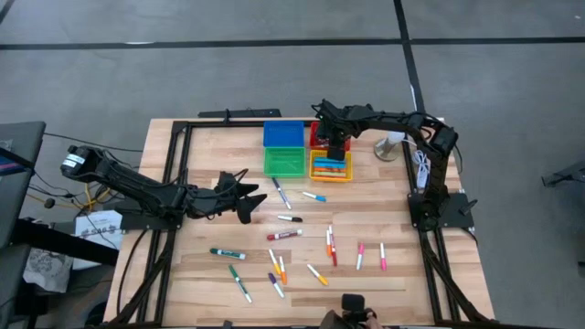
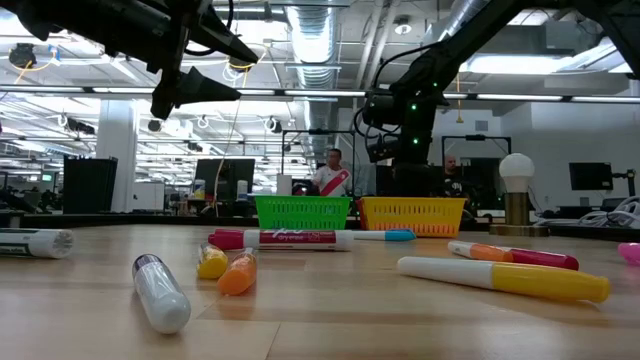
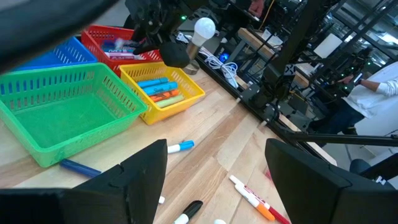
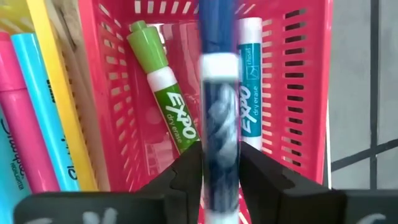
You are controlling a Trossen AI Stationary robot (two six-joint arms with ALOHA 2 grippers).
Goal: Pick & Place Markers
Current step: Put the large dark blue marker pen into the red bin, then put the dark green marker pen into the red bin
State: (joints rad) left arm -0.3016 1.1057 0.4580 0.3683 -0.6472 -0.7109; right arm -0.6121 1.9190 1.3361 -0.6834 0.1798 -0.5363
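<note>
Several markers (image 1: 285, 235) lie loose on the near half of the wooden table (image 1: 366, 201). At the far middle, my right gripper (image 4: 221, 168) points down over the red bin (image 4: 305, 93), shut on a blue-capped marker (image 4: 219, 87) that looks smeared. A green marker (image 4: 163, 87) and another marker (image 4: 250, 68) lie in the red bin. The yellow bin (image 1: 331, 168) beside it holds several markers. My left gripper (image 1: 251, 196) hangs open above the table's left middle, holding nothing. My right gripper pinches the marker's dark-blue labelled barrel (image 4: 220, 149) between its two fingers (image 4: 189, 171), coming from above and pointing steeply down. The marker lies along the fingers, its blue capped end (image 4: 217, 25) reaching out past them over the red bin, clear of the bin's floor.
A blue bin (image 1: 283, 134) and a green bin (image 1: 285, 163) stand left of the red and yellow ones. A white bulb-shaped lamp (image 1: 391, 146) and white cables (image 1: 420, 169) sit at the far right. People (image 2: 332, 178) show in the room behind the table.
</note>
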